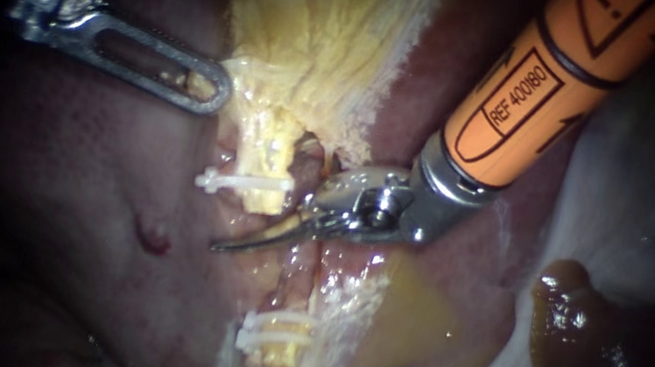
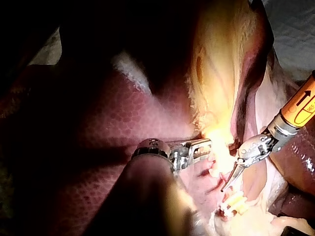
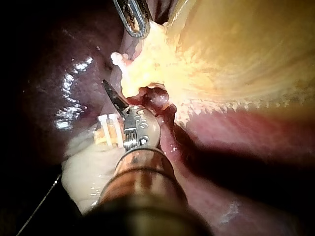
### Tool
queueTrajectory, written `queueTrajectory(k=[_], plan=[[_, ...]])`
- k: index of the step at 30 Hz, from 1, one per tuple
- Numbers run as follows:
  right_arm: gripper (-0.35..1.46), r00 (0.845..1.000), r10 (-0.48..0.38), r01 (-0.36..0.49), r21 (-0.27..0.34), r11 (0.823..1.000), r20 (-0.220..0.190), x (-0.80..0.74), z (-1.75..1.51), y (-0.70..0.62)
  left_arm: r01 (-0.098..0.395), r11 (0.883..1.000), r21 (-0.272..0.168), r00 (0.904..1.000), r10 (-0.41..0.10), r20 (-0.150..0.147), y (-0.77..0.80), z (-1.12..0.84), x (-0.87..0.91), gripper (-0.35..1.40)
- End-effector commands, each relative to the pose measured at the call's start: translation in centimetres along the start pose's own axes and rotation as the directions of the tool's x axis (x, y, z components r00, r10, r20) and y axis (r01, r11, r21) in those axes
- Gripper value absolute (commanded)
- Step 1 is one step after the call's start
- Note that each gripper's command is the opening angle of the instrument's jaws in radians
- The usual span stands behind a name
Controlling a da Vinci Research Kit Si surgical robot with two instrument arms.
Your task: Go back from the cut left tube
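Looking through the endoscope: left instrument point(image 1: 216, 94) in from the upper left, jaws clamped on the edge of the yellow tissue point(image 1: 316, 40) at top centre. Right instrument point(image 1: 224, 242) in from the upper right, curved blades pressed together. Tip lying at centre in the gap of the cut left tube point(image 1: 264, 166), just below the clip point(image 1: 243, 184) on its upper stump, apart from the two clips point(image 1: 275, 335) on the lower stump. Liver point(image 1: 60, 192) across the left.

From the left wrist: left instrument point(image 2: 205, 145) gripping yellow tissue, right instrument point(image 2: 224, 187) close beside, near the two clips.

From the right wrist: right instrument point(image 3: 106, 84) shut, the two clips beside it, left instrument point(image 3: 137, 30) farther ahead.
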Motion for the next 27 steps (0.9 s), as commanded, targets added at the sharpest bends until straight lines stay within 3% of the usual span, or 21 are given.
queueTrajectory(k=[1, 11, 15, 17, 18, 27], plan=[[-0.35, 1.0, -0.001, 0.001, -0.001, 1.0, 0.0, 0.0, 0.0, 0.0, -0.001, 1.0, 0.001, 1.0, 0.001, 0.0, 0.0, 0.0, 0.0, -0.35], [-0.35, 1.0, 0.001, -0.001, 0.002, 1.0, 0.003, -0.06, -0.02, -0.03, -0.001, 1.0, 0.001, 1.0, 0.001, 0.0, 0.02, 0.01, 0.0, -0.35], [0.79, 1.0, -0.004, 0.004, -0.016, 1.0, -0.002, -0.12, 0.04, -0.06, -0.001, 1.0, 0.002, 1.0, 0.001, -0.001, 0.03, 0.01, 0.0, -0.35], [1.11, 1.0, -0.006, 0.005, -0.044, 0.999, -0.015, -0.14, 0.08, -0.07, -0.001, 1.0, 0.002, 1.0, 0.001, -0.001, 0.03, 0.01, 0.0, -0.35], [1.2, 1.0, -0.007, 0.005, -0.061, 0.998, -0.023, -0.15, 0.1, -0.08, -0.001, 1.0, 0.002, 1.0, 0.001, -0.001, 0.03, 0.01, 0.0, -0.35], [1.28, 0.999, -0.031, 0.027, -0.101, 0.995, -0.043, -0.16, 0.12, -0.13, -0.002, 1.0, 0.002, 1.0, 0.002, -0.001, 0.05, 0.02, 0.0, -0.35]])
